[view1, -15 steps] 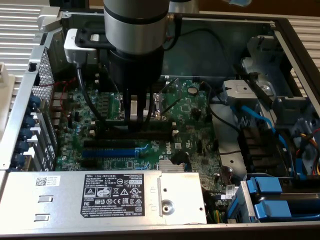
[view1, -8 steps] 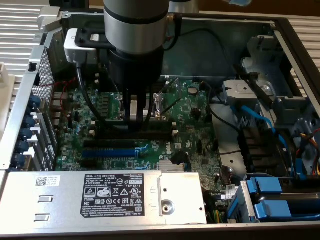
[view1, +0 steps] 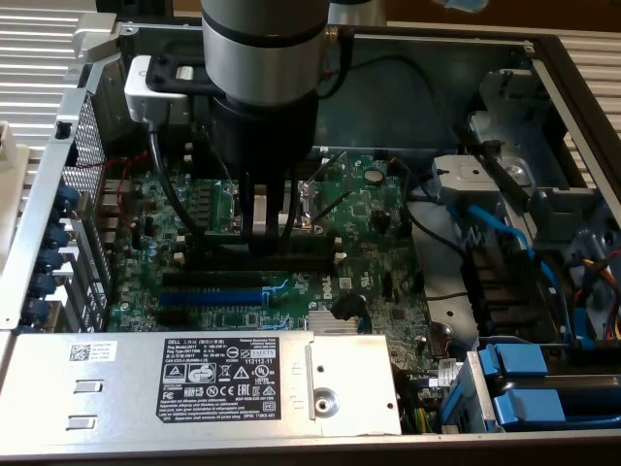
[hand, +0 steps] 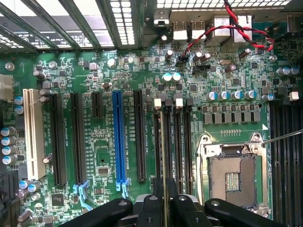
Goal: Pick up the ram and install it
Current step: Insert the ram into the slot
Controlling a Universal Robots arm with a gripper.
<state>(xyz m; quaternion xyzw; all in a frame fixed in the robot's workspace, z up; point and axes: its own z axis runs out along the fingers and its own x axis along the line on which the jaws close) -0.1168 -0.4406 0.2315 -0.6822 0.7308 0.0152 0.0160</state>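
Ram [hand: 164, 142] stands thin edge up, clamped between the closed fingers of the gripper [hand: 164, 190]. It is lined up along one of the black memory slots [hand: 178, 142] with white end clips; whether it is seated there cannot be told. In the exterior view the gripper [view1: 267, 233] reaches straight down onto those slots, near the middle of the green motherboard [view1: 378, 243]. Just beside the memory slots sits the processor socket [hand: 234, 177], its metal frame around bare contacts. On the slots' other side are several long black expansion slots, the blue expansion slot [hand: 117, 142] and, further out, a white slot [hand: 31, 135]. Twisted red and black wires [hand: 236, 28] cross the board's far edge. The motherboard lies in the open computer case [view1: 408, 107]. The case also holds a silver power supply [view1: 116, 379] with a black label along the near edge, and blue drive carriers [view1: 524, 388] at the exterior view's right.
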